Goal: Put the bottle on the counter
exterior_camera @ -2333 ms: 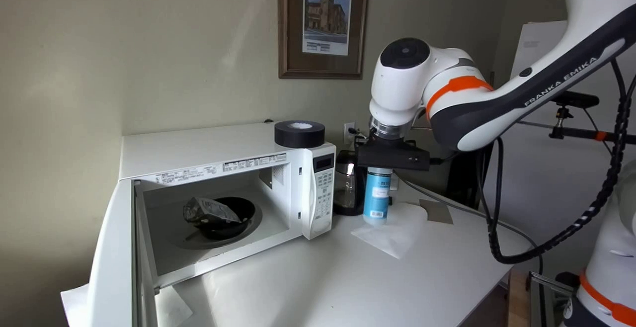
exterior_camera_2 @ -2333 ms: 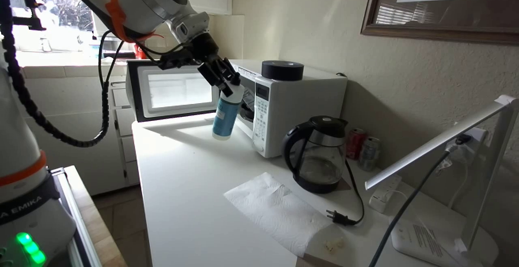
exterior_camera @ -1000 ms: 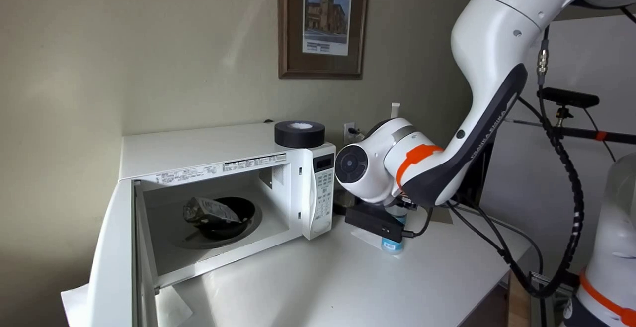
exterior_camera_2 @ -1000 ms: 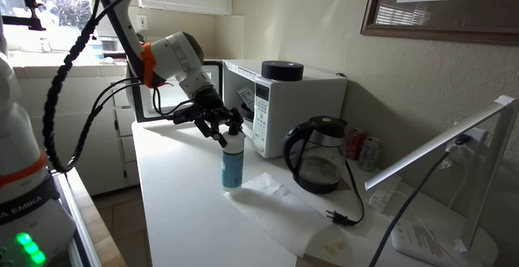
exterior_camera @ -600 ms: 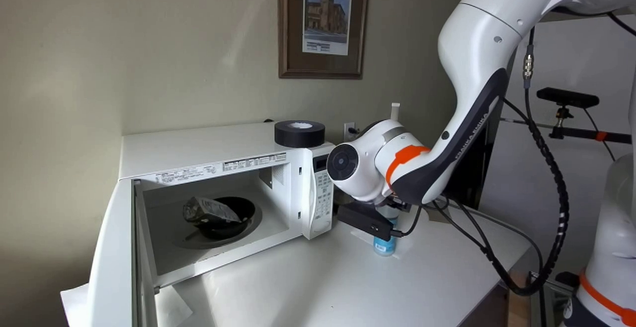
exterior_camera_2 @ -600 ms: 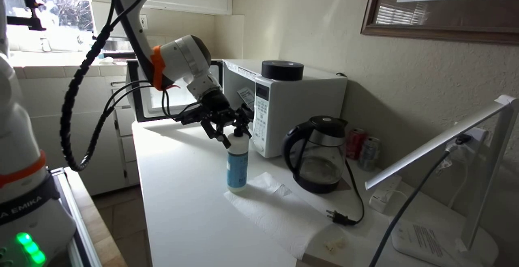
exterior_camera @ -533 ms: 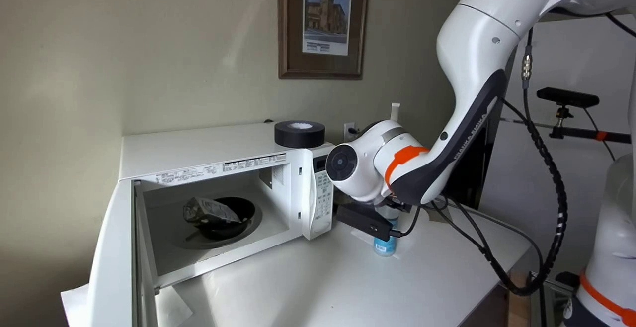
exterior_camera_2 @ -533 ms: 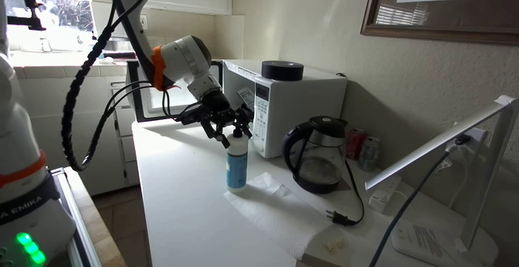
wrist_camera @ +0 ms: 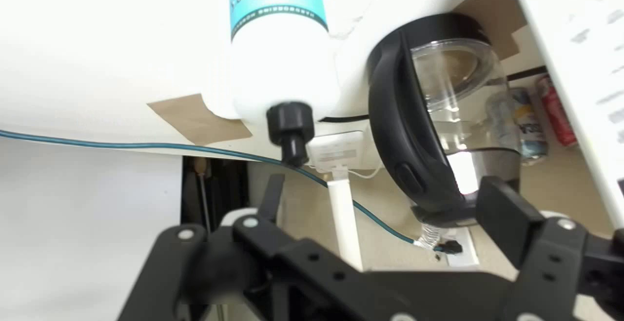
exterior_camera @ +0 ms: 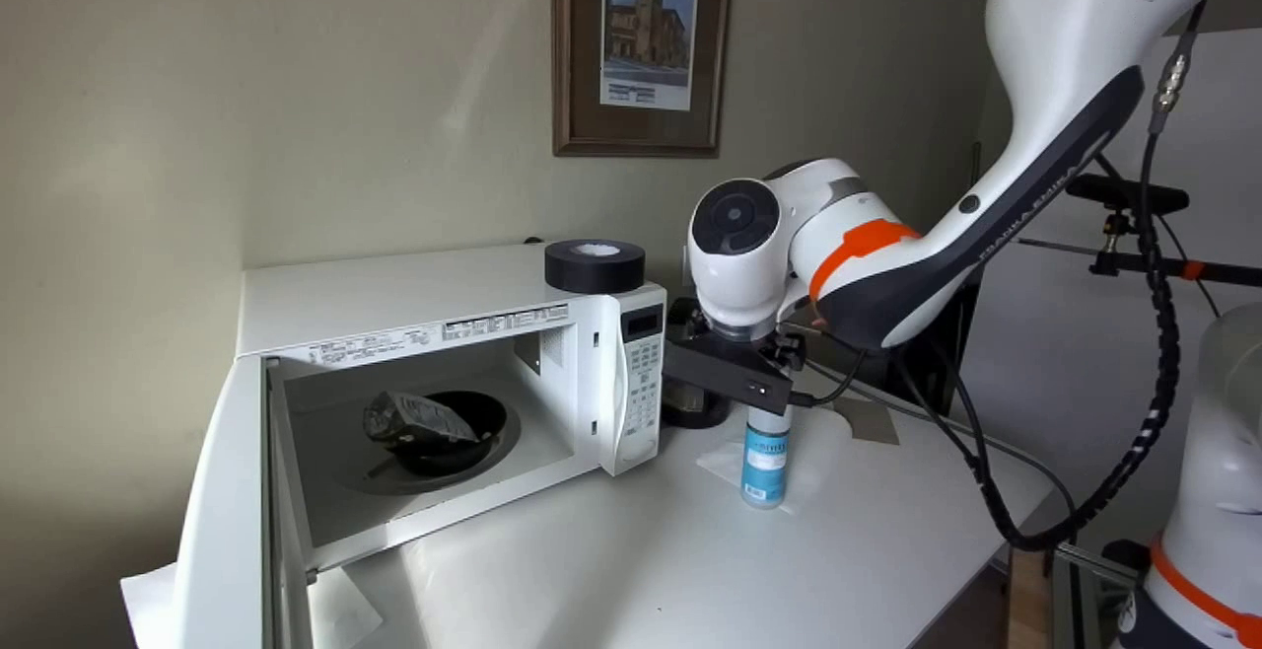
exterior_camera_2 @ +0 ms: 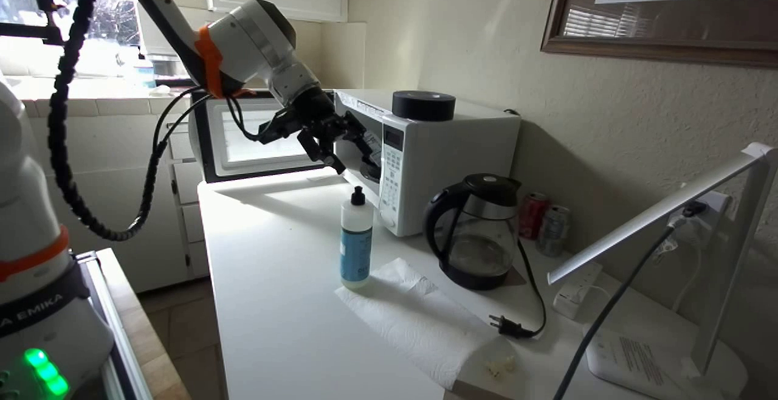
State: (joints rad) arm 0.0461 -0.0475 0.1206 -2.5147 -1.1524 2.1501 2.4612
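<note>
Bottle (exterior_camera_2: 355, 255) upright on counter (exterior_camera_2: 273, 327); end effector (exterior_camera_2: 352, 162) clear above, spread wide, empty. Microwave (exterior_camera: 394, 289): silvery packet (exterior_camera: 419, 419) in dark bowl (exterior_camera: 491, 416).

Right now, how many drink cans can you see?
2. In an exterior view, a red drink can stands near the glass kettle, and a silvery drink can is just right of the red one. More could be hidden behind the kettle.

Window (exterior_camera_2: 118, 26) glare, shadowed wall (exterior_camera_2: 553, 163), washed-out counter (wrist_camera: 97, 57) in wrist view
</note>
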